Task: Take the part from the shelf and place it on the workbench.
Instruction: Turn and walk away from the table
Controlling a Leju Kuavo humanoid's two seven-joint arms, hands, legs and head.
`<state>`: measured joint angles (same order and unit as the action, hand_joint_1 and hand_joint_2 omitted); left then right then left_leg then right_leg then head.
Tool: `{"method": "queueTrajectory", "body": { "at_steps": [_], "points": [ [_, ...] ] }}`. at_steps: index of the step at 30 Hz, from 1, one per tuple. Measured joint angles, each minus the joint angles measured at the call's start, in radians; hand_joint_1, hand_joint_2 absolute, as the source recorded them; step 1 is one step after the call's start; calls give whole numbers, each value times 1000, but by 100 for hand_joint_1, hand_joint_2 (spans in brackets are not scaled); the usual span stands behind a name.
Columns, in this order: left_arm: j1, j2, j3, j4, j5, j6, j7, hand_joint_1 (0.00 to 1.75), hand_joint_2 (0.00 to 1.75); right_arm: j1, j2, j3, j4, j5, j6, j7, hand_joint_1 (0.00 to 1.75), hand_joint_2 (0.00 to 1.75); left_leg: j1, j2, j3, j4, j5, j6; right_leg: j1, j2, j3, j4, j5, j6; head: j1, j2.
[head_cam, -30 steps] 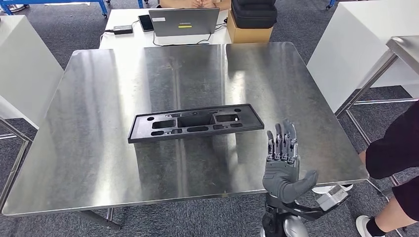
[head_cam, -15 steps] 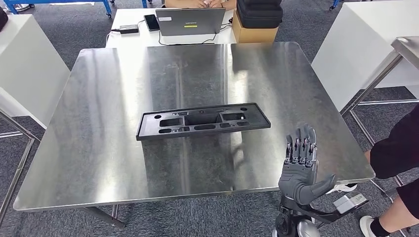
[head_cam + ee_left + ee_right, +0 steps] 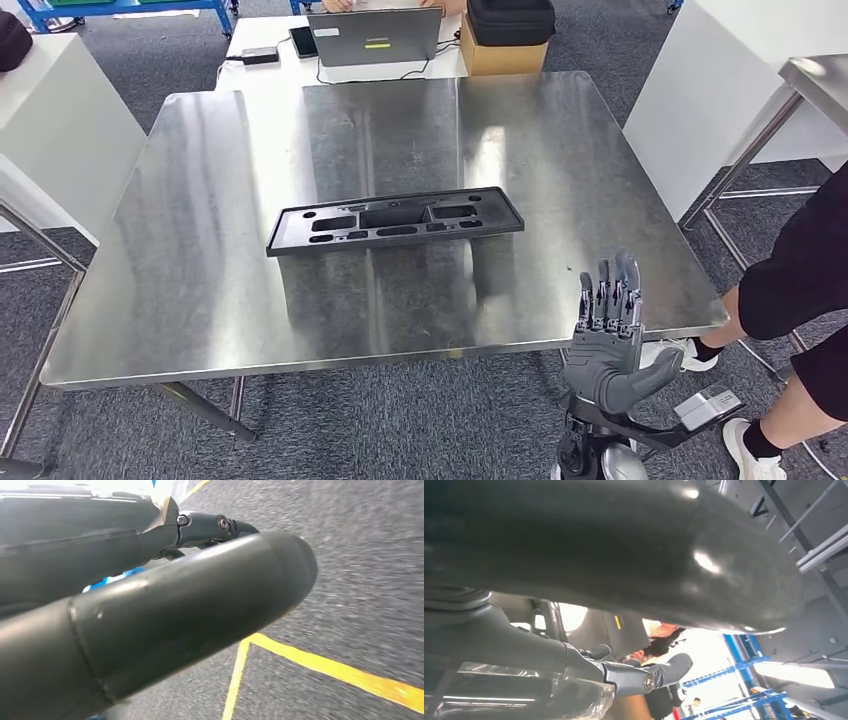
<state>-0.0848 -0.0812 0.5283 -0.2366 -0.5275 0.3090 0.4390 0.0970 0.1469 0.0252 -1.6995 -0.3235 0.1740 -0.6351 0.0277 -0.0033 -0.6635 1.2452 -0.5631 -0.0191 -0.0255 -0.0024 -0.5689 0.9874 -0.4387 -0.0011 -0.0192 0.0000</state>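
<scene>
From the head view we see the right robot hand [image 3: 607,340] raised upright at the near right edge of the bench [image 3: 560,170], fingers straight and spread, thumb out, holding nothing. The black part [image 3: 395,221] lies flat near the middle of the bench, well apart from that hand. A person [image 3: 800,300] stands at the right.

In the left wrist view we see grey floor [image 3: 360,570] with yellow lines [image 3: 320,662]; we cannot tell how the left robot hand is set.

In the right wrist view we see dark fingers [image 3: 664,672], blurred.
</scene>
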Motion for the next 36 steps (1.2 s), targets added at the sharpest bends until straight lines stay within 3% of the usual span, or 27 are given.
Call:
{"method": "queueTrajectory", "body": {
  "at_steps": [2,4,7,8,9,10,12,13,14,15,17,18,19,20,21,23,24,26,27,28,29,30,32,33,34,36],
  "points": [
    [-3,0,0,0,-1,0,0,0,0,-1,0,-2,1,0,0,1,0,0,8,2,103,-130,33,-9,-4,-1,-19,9,11,12,-1,0],
    [-7,0,0,0,-2,0,0,0,0,-2,1,-5,1,0,1,1,0,0,5,-2,161,-219,39,1,-2,-1,-31,17,21,28,1,0],
    [-8,0,0,0,-3,0,0,0,0,-2,3,-6,1,0,3,2,0,0,-4,-4,148,-231,48,37,3,-1,-39,14,39,52,7,0],
    [-9,0,0,0,-3,0,0,0,0,-2,3,-7,1,0,3,3,0,0,-5,-2,139,-234,59,49,3,-1,-48,20,32,55,9,0],
    [-10,0,0,0,-3,0,0,0,0,-1,3,-7,1,0,3,3,0,0,-6,2,127,-237,73,62,4,0,-63,44,8,51,11,0],
    [-11,-1,0,0,-3,0,0,0,0,-1,3,-8,1,0,3,3,0,0,-7,5,113,-238,86,72,3,0,-82,90,-34,43,13,0],
    [-11,-1,0,0,-2,0,0,0,0,-1,2,-8,1,0,3,3,0,0,-12,9,85,-237,110,82,3,0,-119,220,-126,30,17,0],
    [-10,0,1,0,-2,0,0,0,0,-1,2,-9,2,0,3,3,0,0,-14,10,70,-237,121,83,3,0,-126,276,-152,32,17,0],
    [-10,0,1,0,-2,0,0,0,0,-1,1,-9,3,0,3,3,0,0,-16,11,56,-236,132,83,3,0,-118,304,-158,39,17,0],
    [-10,0,1,0,-2,0,0,0,0,-1,1,-10,3,0,3,3,0,0,-18,12,44,-235,144,82,4,1,-93,298,-149,47,17,0],
    [-10,-1,1,0,-2,0,0,0,0,-3,0,-10,4,0,3,3,0,0,-22,11,20,-234,166,78,8,2,10,185,-117,54,18,0],
    [-11,-2,1,0,-2,0,0,0,0,-5,1,-10,4,1,3,4,0,0,-25,10,11,-234,176,74,12,4,74,101,-114,50,18,0],
    [-11,-2,1,-1,-2,-1,0,0,0,-8,1,-11,4,2,3,5,0,0,-27,9,6,-234,187,69,17,6,119,35,-115,43,17,0],
    [-12,-3,2,-1,-2,-1,0,0,0,-11,1,-11,4,3,4,6,0,0,-28,9,4,-235,197,64,23,8,146,-9,-120,35,17,0],
    [-12,-3,4,-1,-2,-1,0,0,0,-13,2,-12,5,4,4,8,0,0,-29,9,3,-237,206,57,28,8,152,-27,-121,29,17,0],
    [-11,-3,8,0,-3,-2,0,0,0,-15,4,-13,8,9,5,12,0,0,-25,6,-3,-236,214,46,21,5,136,-26,-104,17,16,0],
    [-10,-2,9,0,-3,-2,0,0,0,-17,6,-14,10,12,5,15,0,0,-22,4,-11,-222,191,41,15,2,127,-26,-93,7,14,0],
    [-9,-1,11,0,-5,-1,0,0,0,-21,13,-16,14,17,6,20,0,0,-16,0,-34,-141,91,30,6,-3,102,-26,-66,-8,10,0],
    [-8,0,12,0,-5,-1,0,0,0,-22,15,-16,15,19,6,22,0,0,-14,0,-45,-81,37,23,6,-4,88,-26,-54,-12,9,0],
    [-8,0,13,0,-6,0,0,0,0,-23,17,-17,18,22,6,25,0,0,-11,0,-51,-22,5,17,6,-5,75,-24,-42,-11,8,0],
    [-8,0,13,0,-7,0,0,0,0,-24,19,-17,21,24,6,27,0,0,-7,0,-49,20,-2,10,5,-7,60,-21,-31,-8,8,0],
    [-8,1,13,0,-9,0,0,0,0,-25,20,-18,24,27,6,30,0,0,-2,1,-34,34,13,4,3,-9,44,-15,-21,-3,8,0],
    [-9,1,13,0,-13,0,0,0,0,-27,23,-18,30,34,6,36,0,0,10,3,42,-34,61,-9,-3,-10,9,4,-7,8,8,0],
    [-10,1,13,0,-15,0,0,0,0,-30,24,-18,33,38,6,39,0,0,13,3,89,-96,62,-16,-3,-10,-7,16,-2,14,6,0],
    [-12,1,13,0,-16,-1,0,0,0,-33,26,-17,36,43,6,43,0,0,13,2,124,-149,55,-17,-1,-11,-20,27,2,20,4,0],
    [-14,0,14,-1,-19,-1,0,0,0,-41,30,-14,46,59,5,52,0,0,7,0,145,-198,33,-3,6,-12,-34,35,14,37,5,0]
  ]
}}
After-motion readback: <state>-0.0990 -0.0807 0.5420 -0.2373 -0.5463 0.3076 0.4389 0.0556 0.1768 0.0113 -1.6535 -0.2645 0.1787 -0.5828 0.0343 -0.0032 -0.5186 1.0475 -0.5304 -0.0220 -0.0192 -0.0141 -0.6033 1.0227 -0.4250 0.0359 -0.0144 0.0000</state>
